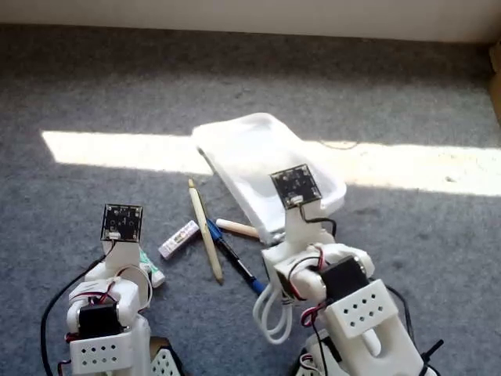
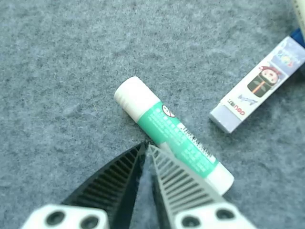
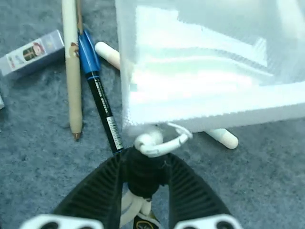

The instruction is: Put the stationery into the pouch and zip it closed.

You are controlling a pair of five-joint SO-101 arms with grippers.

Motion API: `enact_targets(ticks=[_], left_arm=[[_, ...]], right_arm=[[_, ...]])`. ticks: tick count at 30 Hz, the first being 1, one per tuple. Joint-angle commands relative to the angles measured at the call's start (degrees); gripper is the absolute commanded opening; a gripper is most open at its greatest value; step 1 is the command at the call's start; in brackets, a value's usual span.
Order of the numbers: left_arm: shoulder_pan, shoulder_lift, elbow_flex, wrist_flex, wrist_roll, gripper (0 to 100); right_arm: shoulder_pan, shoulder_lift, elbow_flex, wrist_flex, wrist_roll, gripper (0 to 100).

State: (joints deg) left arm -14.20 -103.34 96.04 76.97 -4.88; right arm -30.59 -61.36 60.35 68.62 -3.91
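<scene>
Since the left claw point(image 2: 146, 147) is shut w/ tips together, empty, just beside the glue stick point(image 2: 172, 135), I'd say it should open wide & straddle the tube mid-body before closing. The eraser point(image 2: 259, 90) lies beyond the stick, apart. The right claw point(image 3: 145, 160) is clamped on a white cord loop point(image 3: 143, 176) at the pouch point(image 3: 205, 71) edge, w/ the pen point(image 3: 102, 112) & pencil point(image 3: 71, 71) beside it. Bare carpet point(image 2: 71, 57) round the left claw gives room; can't tell if the pouch mouth is open.
</scene>
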Motion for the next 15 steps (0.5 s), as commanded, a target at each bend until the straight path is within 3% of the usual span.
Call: enact_targets(ticks=[1, 7, 15], left_arm=[[0.48, -0.31, 1.10, 0.18, -0.26, 1], [0.48, -0.31, 1.10, 0.18, -0.26, 1], [0.48, -0.31, 1.10, 0.18, -0.26, 1]], right_arm=[[-3.47, -2.15, -3.47, -3.65, 2.81, 0.4], [-4.88, -2.07, -3.03, -9.98, 7.91, 0.4], [-5.23, -2.07, -3.47, -11.74, 7.82, 0.4]])
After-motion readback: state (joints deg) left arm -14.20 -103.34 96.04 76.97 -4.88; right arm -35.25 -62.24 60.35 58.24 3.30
